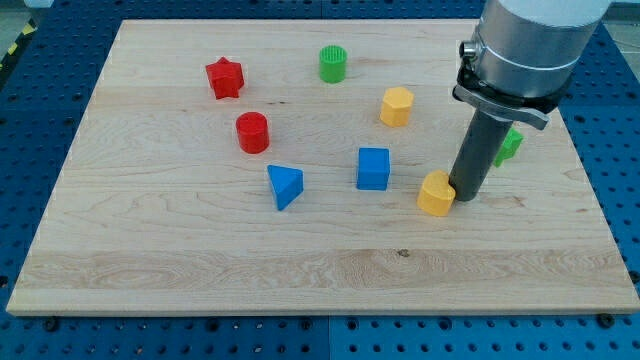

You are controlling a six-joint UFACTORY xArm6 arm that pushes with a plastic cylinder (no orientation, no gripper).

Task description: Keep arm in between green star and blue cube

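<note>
The blue cube point(373, 168) sits near the board's middle. The green star point(510, 146) lies at the view's right, partly hidden behind the rod. My tip point(465, 194) rests on the board between them, nearer the star, which is just up and right of it. The tip touches or nearly touches the right side of a yellow heart-shaped block point(435, 194). The blue cube is well to the left of the tip.
A yellow hexagonal block point(396, 106), a green cylinder point(332, 63), a red star point(225, 78), a red cylinder point(252, 132) and a blue triangle point(285, 185) lie on the wooden board point(150, 260). The blue perforated table surrounds the board.
</note>
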